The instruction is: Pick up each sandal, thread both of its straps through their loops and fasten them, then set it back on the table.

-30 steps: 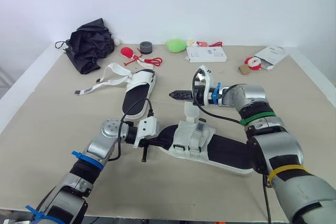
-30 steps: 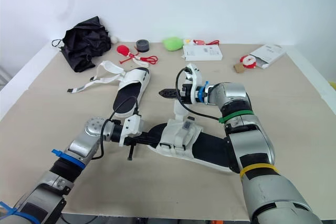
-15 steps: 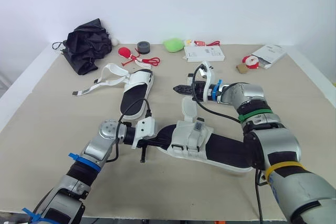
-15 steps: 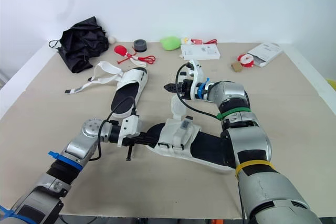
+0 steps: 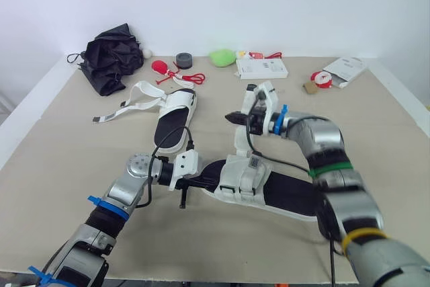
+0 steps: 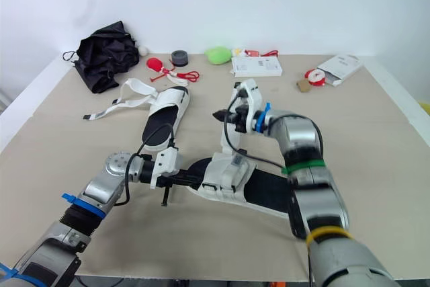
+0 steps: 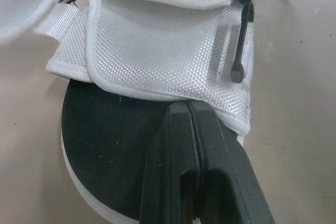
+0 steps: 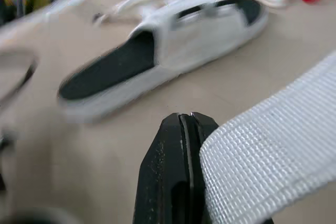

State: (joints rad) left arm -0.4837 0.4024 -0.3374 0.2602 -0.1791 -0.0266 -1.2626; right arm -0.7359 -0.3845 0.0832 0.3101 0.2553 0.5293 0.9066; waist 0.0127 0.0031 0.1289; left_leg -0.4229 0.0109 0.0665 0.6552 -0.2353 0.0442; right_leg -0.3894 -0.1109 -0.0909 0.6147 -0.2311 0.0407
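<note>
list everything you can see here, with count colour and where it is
near sandal: 1, white, black footbed, mid table
far sandal: 1, white and black, beyond it to the left, straps loose
strap: 1, white, rising from near sandal
black bundle: 1, maybe an umbrella, far left
tape roll: 1, grey, far edge
green lump: 1, far edge
red item: 1, with red cord, beside tape roll
flat box: 1, white, far centre
packet: 1, white, far right
table: 1, beige
left gripper: black, shut, tip on near sandal's footbed
right gripper: black, shut on strap
</note>
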